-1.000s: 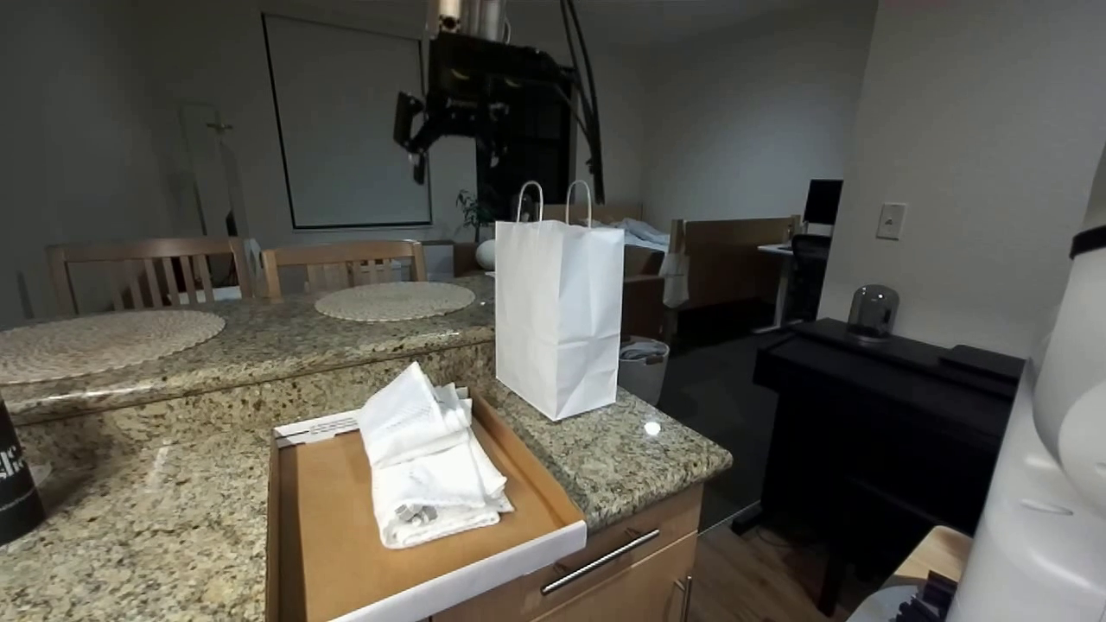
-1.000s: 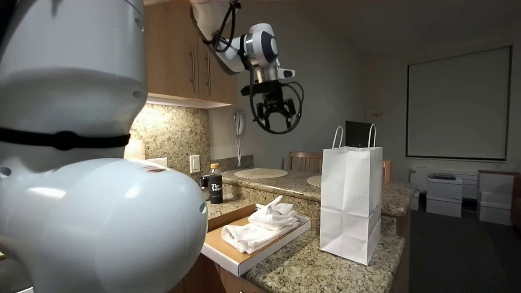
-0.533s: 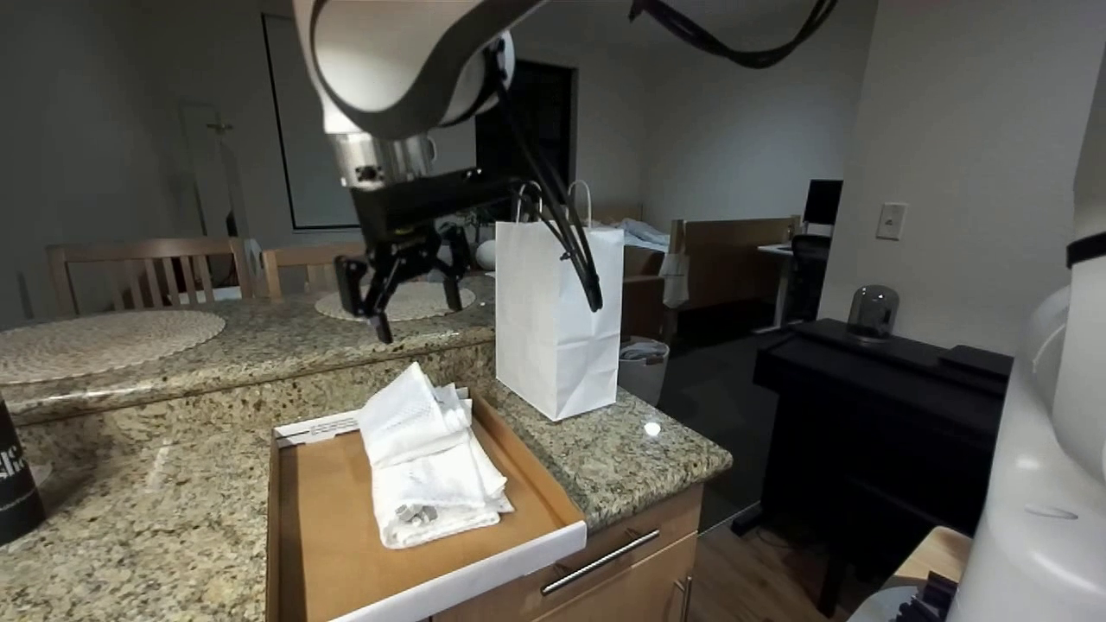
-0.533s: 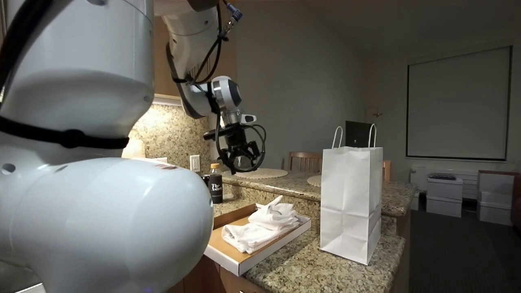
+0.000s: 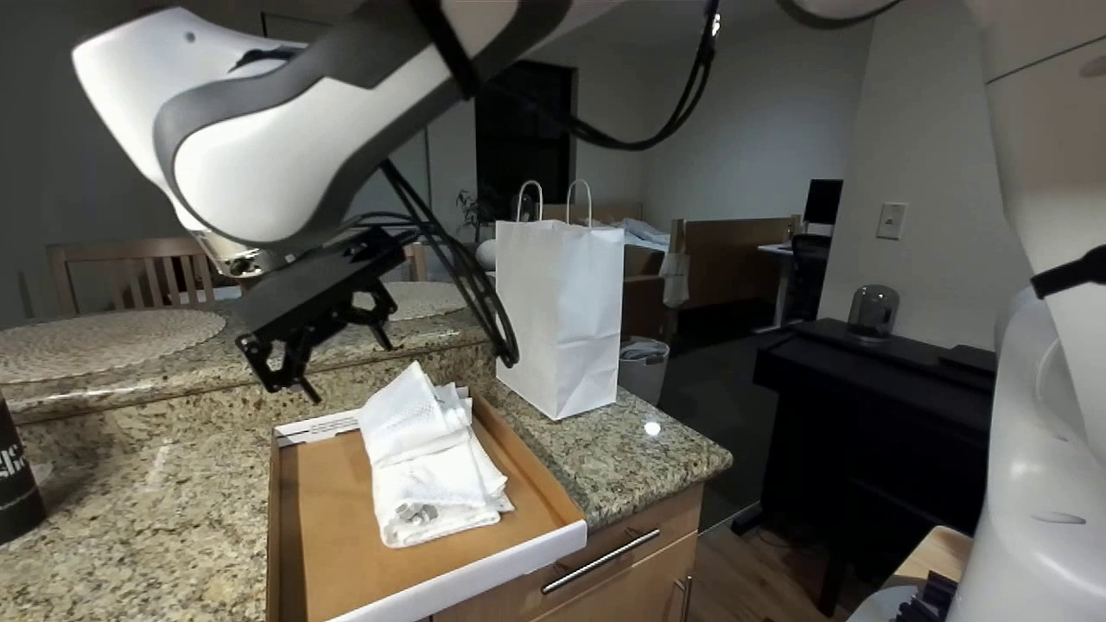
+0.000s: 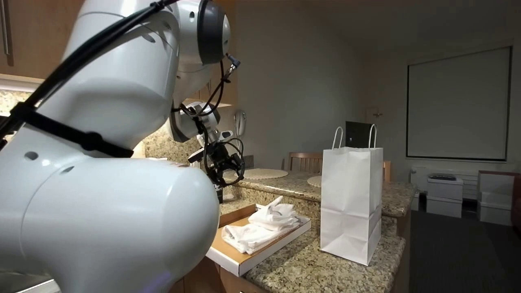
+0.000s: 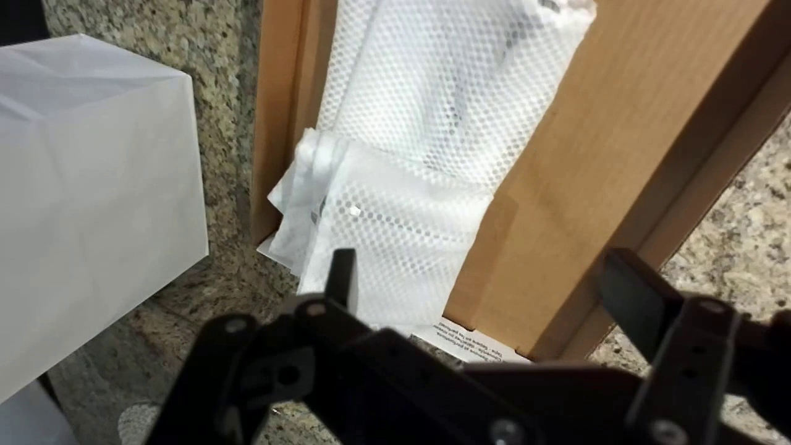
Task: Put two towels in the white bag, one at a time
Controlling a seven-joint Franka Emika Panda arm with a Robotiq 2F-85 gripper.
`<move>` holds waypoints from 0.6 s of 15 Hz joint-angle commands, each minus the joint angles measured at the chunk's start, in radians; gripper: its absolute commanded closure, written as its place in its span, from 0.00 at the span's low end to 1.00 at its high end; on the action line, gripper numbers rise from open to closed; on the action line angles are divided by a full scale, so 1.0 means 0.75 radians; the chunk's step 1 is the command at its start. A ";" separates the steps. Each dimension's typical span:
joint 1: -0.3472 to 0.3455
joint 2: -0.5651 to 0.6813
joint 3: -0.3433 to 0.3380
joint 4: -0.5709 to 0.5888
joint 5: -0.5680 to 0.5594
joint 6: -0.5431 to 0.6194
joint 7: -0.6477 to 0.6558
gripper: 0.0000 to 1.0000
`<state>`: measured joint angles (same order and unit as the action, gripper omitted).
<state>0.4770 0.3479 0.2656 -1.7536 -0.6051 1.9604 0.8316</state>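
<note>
- Nearest, in an exterior view, a shallow cardboard tray (image 5: 320, 518) lies on the speckled stone table (image 5: 155, 553), brown inside and white along its near edge.
- A wooden drawer (image 5: 609, 544) is set below the table top, to the right.
- A dark bottle (image 5: 15, 484) with white lettering stands to the left, well apart from the tray.
- The white towels (image 5: 432, 484) lie together in the tray, toward its right side, the far part resting on the near part; the wrist view shows their dimpled weave.
- The gripper (image 5: 350, 370) hangs higher than the towels, near the tray's far end, touching neither. Its jaws are spread wide, with only air between them.
- The white arm (image 5: 259, 168) above it reaches over the left part of the table.
- The white bag (image 5: 557, 320) stands upright on the table, farther than the tray and to its right, with a strip of the table between them.
- On the raised part of the table, a round woven mat (image 5: 104, 344) lies at the left and a second mat (image 5: 423, 300) nearer the bag.
- A wooden chair (image 5: 143, 252) stands beyond the left mat.
- Past the bag, to the right, is a bin (image 5: 641, 380); farther still, a wooden bed (image 5: 734, 263).
</note>
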 commanded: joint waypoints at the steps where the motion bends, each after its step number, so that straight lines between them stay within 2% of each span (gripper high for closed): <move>1: 0.063 0.193 -0.066 0.246 -0.029 -0.095 0.068 0.00; 6: 0.120 0.330 -0.175 0.375 -0.042 -0.170 0.111 0.00; 9: 0.121 0.381 -0.211 0.379 -0.026 -0.170 0.131 0.00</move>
<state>0.5537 0.5995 0.1337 -1.4915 -0.6215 1.8587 0.8886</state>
